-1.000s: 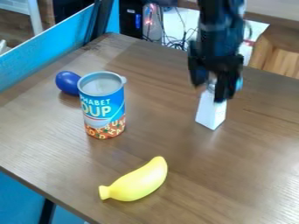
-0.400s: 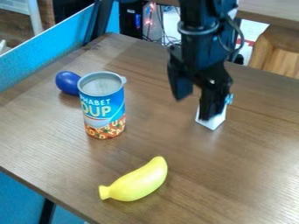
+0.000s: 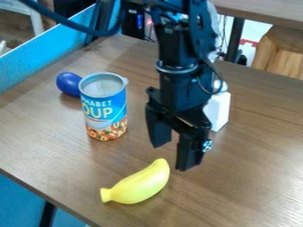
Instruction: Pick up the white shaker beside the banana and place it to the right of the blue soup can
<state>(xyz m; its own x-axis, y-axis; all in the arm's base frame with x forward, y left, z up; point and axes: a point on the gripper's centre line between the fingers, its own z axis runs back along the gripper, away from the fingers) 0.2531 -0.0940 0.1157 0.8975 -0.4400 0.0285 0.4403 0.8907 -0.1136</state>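
Widest lane I see: bare desk (image 3: 260, 177), on my right of the banana (image 3: 140, 184) and the gripper (image 3: 174, 155). Second lane: between banana and upright soup can (image 3: 106, 111), out to the near edge. Obstacles: the can; blue object (image 3: 68, 83) beside it toward the left edge, contact unclear; white block-like item (image 3: 220, 108) behind the arm, partly hidden. Blue partition (image 3: 35, 66) walls the left edge.

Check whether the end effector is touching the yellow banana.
Apart. The camera view shows a strip of brown tabletop between the end effector and the yellow banana, with no part of the end effector overlapping it.
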